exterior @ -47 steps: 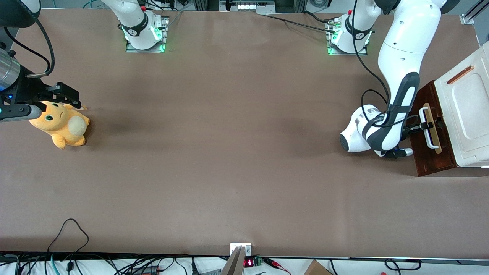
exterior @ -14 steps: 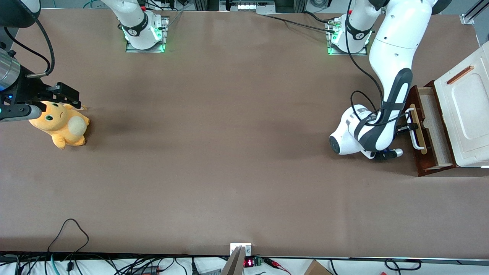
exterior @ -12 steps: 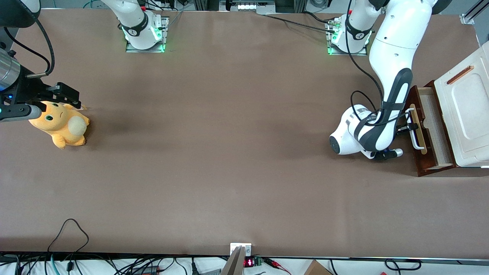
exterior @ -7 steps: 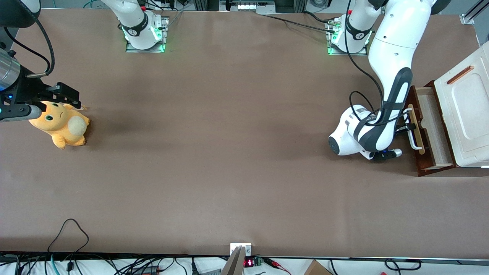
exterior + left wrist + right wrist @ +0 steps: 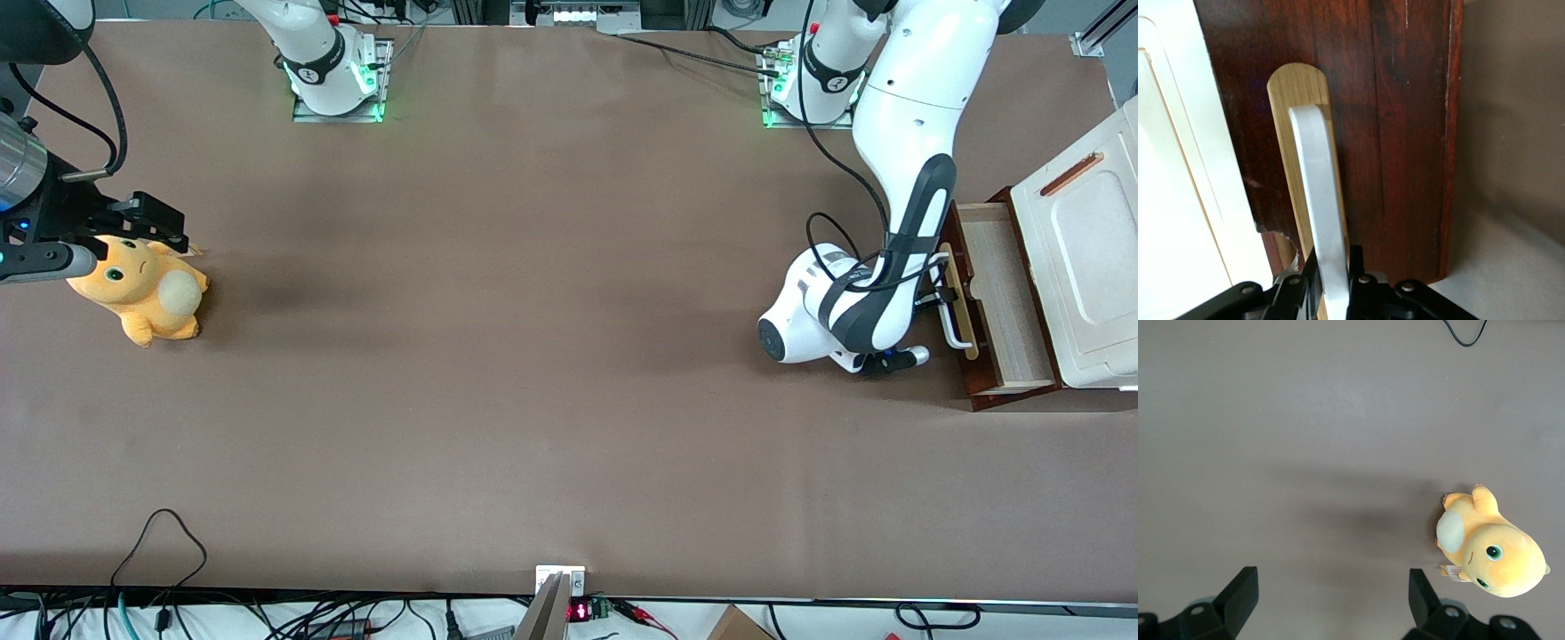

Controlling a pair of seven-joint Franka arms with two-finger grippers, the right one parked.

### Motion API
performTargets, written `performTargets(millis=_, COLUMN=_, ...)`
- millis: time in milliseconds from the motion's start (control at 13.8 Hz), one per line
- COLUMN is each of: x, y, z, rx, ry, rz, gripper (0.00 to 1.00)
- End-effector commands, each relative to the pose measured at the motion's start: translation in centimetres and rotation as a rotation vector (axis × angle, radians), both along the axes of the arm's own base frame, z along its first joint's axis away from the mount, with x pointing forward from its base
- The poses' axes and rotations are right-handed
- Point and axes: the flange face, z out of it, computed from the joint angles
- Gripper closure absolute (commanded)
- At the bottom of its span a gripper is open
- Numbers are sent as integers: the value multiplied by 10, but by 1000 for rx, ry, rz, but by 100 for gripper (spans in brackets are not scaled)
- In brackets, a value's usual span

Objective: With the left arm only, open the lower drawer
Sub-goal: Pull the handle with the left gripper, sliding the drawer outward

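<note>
Lower drawer (image 5: 996, 298) is standing partly open from the white cabinet (image 5: 1080, 267) at the working arm's end of the table, its pale tray exposed. Left arm (image 5: 898, 178) is reaching down in front of the drawer front, and its gripper (image 5: 1331, 290) is clamping the white loop handle (image 5: 1319, 200) between both fingers (image 5: 1295, 287), gripping near the handle's middle, probably so the pull runs straight. Judged state: opening is under way, travel remaining.
</note>
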Motion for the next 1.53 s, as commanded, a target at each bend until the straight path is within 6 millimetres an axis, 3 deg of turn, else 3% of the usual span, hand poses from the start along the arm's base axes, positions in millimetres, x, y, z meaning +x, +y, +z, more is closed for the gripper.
performTargets(millis=0, x=3, y=-14, z=5, rx=-18, ry=-13, rz=22, gripper=84)
performTargets(millis=1455, x=5, y=-38, z=12, rx=-64, ry=-41, rz=50, gripper=84)
